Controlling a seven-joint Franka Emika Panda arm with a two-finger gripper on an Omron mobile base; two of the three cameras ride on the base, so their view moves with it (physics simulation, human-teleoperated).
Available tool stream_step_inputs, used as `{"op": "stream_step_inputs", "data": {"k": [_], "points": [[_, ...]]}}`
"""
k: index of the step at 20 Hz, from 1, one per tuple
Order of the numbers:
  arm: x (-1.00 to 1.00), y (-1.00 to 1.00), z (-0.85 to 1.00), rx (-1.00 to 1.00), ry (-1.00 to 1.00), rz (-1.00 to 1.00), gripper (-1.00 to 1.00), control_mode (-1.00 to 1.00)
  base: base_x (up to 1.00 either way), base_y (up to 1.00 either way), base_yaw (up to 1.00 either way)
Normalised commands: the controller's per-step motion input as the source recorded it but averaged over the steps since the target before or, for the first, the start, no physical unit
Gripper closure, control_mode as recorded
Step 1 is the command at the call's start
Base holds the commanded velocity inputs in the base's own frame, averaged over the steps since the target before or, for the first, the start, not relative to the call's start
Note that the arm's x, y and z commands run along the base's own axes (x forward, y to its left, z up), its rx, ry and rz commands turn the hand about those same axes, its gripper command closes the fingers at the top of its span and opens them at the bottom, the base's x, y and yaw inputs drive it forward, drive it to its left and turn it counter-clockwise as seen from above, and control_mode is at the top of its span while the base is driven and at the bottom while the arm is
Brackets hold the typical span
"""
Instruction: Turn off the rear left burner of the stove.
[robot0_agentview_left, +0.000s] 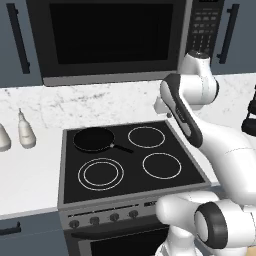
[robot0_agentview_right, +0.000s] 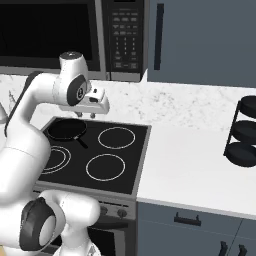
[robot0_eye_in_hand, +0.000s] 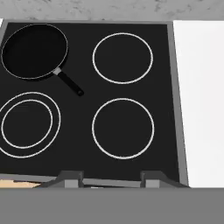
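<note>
The stove (robot0_agentview_left: 131, 171) (robot0_agentview_right: 136, 159) (robot0_eye_in_hand: 78, 140) is a black glass top with four round zones. A black frying pan (robot0_agentview_left: 93, 139) (robot0_agentview_right: 66, 129) (robot0_eye_in_hand: 35, 50) sits on the rear left burner and hides it, its handle pointing toward the stove's middle. A row of small dark knobs (robot0_agentview_left: 104, 218) (robot0_agentview_right: 112, 212) lines the front panel. My gripper (robot0_agentview_left: 161, 106) (robot0_agentview_right: 88, 115) (robot0_eye_in_hand: 111, 179) hangs high over the stove's rear right part, pointing down, open and holding nothing. In the hand view its fingertips (robot0_eye_in_hand: 70, 177) stand wide apart over the stove's front rim.
A black microwave (robot0_agentview_left: 110, 37) with a keypad (robot0_agentview_right: 122, 37) hangs above the stove. Two pale bottles (robot0_agentview_left: 26, 131) stand on the counter to the left. A black tiered rack (robot0_agentview_right: 244, 132) stands at the far right of the white counter (robot0_agentview_right: 200, 165).
</note>
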Motion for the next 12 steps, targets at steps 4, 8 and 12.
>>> {"op": "stream_step_inputs", "data": {"k": [4, 8, 12], "points": [[-0.22, 0.19, -0.06, -0.05, 0.00, 0.07, -1.00, -1.00, 0.00, 0.00, 0.00], [-0.63, 0.53, -0.24, -0.15, 0.00, 0.19, -1.00, -1.00, 0.00, 0.00, 0.00], [-0.73, 0.58, -0.25, -0.17, 0.00, 0.20, -1.00, -1.00, 0.00, 0.00, 0.00]]}}
